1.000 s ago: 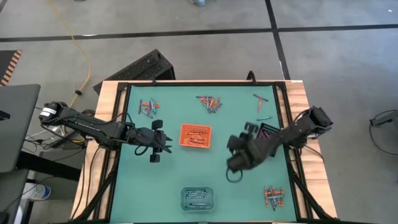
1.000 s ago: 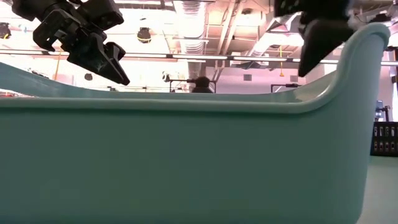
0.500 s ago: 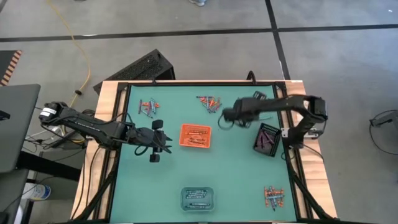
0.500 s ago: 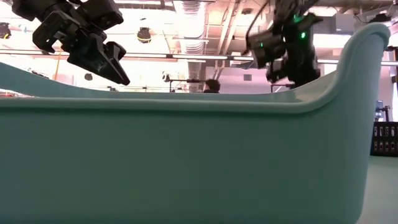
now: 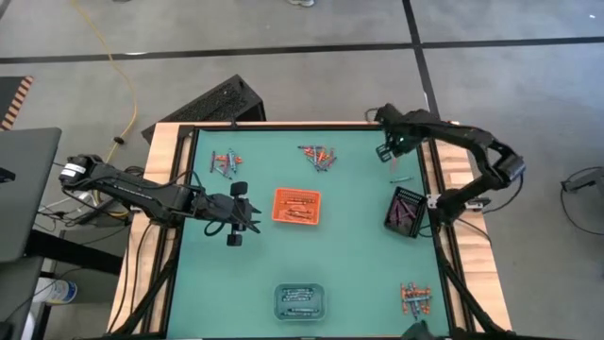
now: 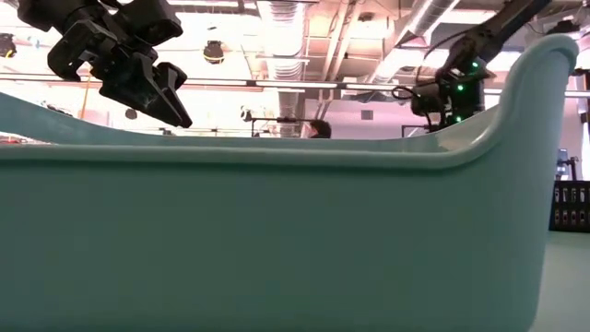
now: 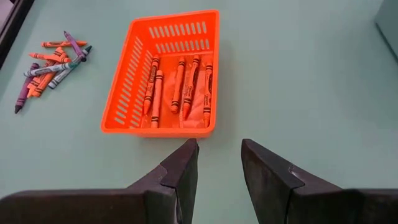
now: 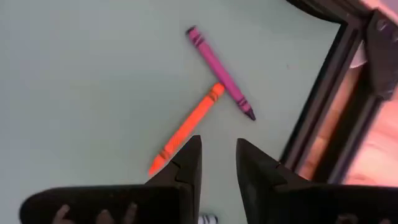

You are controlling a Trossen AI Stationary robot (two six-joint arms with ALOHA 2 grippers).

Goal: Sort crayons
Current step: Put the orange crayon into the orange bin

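My right gripper (image 5: 388, 146) hovers open over the table's far right corner. Just beyond its fingertips (image 8: 217, 158) a purple crayon (image 8: 219, 71) and an orange crayon (image 8: 186, 127) lie flat on the green mat, the orange one's end against the purple one. My left gripper (image 5: 247, 215) hangs open above the mat, left of the orange tray (image 7: 124, 93), with nothing between its fingers (image 7: 217, 165). Several orange crayons (image 7: 177, 87) lie in that tray. More crayons lie in loose piles (image 5: 225, 162) (image 5: 319, 156) (image 5: 415, 297).
A black tray (image 5: 406, 209) stands at the right edge and a teal tray (image 5: 299, 300) at the near edge; its wall fills the low view (image 6: 277, 240). The table's dark raised frame (image 8: 323, 106) runs close beside my right gripper.
My right gripper has swung from the table's middle right toward the far edge and now hangs over the far right corner; it has turned and tipped further downward on the way. Its finger gap looks unchanged.
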